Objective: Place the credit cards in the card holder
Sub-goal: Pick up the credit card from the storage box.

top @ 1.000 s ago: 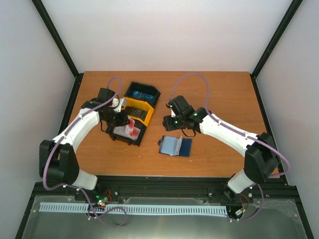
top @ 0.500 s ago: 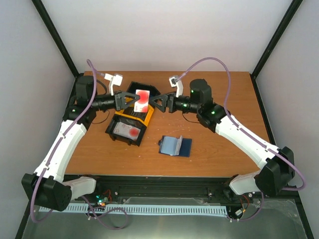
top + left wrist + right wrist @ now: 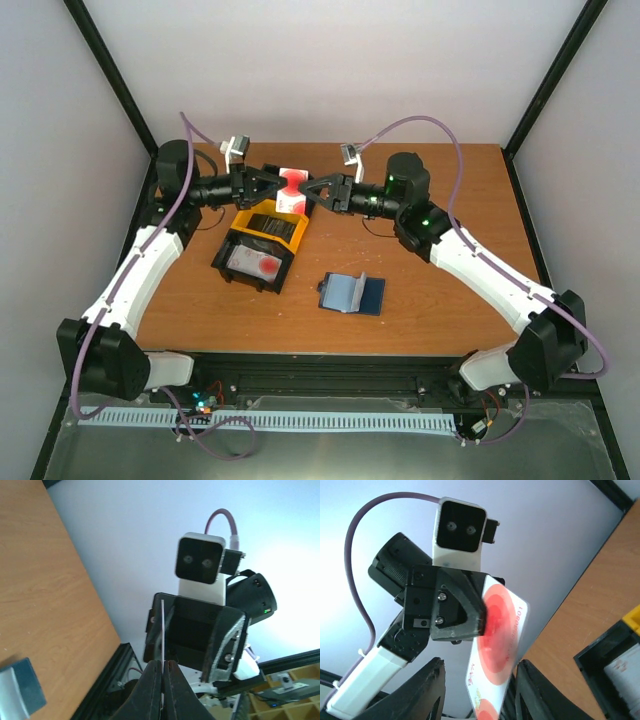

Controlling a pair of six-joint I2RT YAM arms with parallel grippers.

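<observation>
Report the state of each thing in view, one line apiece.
left tool, shut on the white card
white card, held in the air between both tools
right tool, open, fingers either side of the white card
card holder, lying open on the table
bin tray, stacked cards in its near compartment

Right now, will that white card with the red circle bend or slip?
Probably stiff: the card juts out flat with the left gripper pinching only one end. Likely light and slippery: edge-on it looks very thin.

Lab rig: black frame (image 3: pixel 115 78), white walls (image 3: pixel 330 70), table (image 3: pixel 440 310).
</observation>
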